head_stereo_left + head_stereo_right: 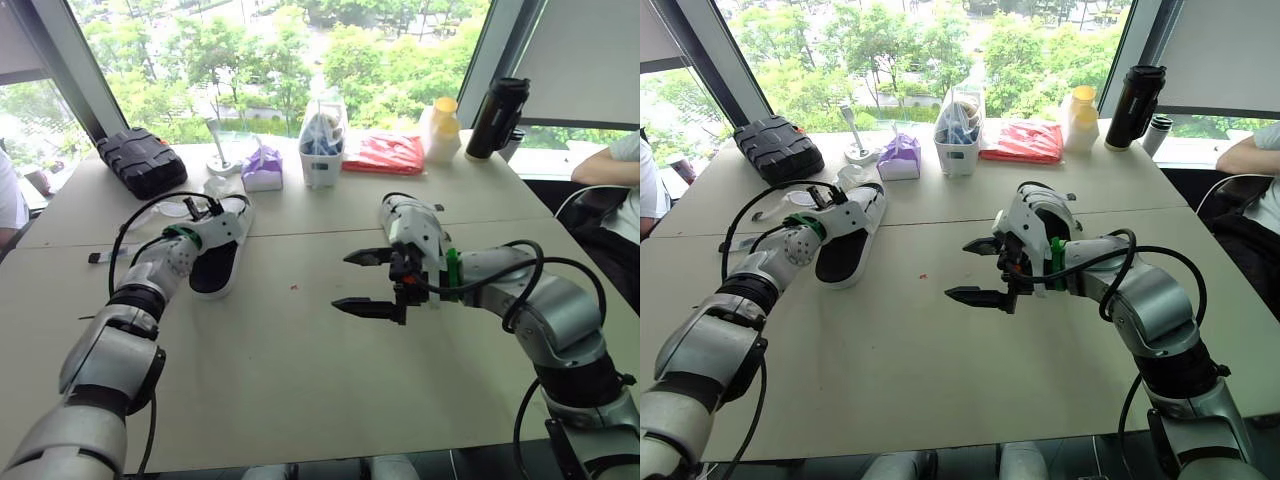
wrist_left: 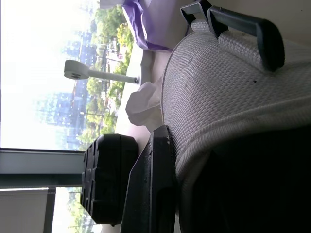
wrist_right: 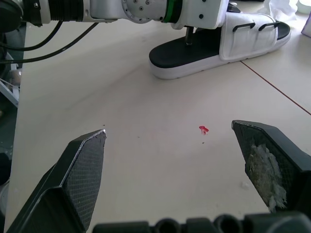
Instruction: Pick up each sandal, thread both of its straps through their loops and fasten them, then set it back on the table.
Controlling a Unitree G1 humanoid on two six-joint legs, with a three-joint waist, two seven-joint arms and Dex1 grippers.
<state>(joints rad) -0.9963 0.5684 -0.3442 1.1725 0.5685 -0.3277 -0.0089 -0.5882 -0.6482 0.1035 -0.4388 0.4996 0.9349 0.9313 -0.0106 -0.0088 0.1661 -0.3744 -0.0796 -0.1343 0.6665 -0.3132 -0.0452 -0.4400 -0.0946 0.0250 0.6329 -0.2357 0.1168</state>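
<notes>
A white sandal (image 1: 225, 250) with a black footbed lies flat on the table (image 1: 300, 380), left of centre. Two black loops (image 2: 233, 24) sit on its woven upper. My left gripper (image 1: 205, 212) is at the sandal's far half, shut on the edge of the upper; one black finger (image 2: 150, 194) presses on the outside of the weave and the other is hidden. My right gripper (image 1: 342, 280) hovers open over bare table, well to the right of the sandal, with nothing between its fingers (image 3: 82, 174).
Along the far edge stand a black case (image 1: 140, 160), a purple tissue pack (image 1: 262, 168), a white caddy (image 1: 322, 145), a red packet (image 1: 385, 153), a yellow-capped bottle (image 1: 440, 130) and a black flask (image 1: 497, 118). A person's arm (image 1: 610, 165) rests at the right.
</notes>
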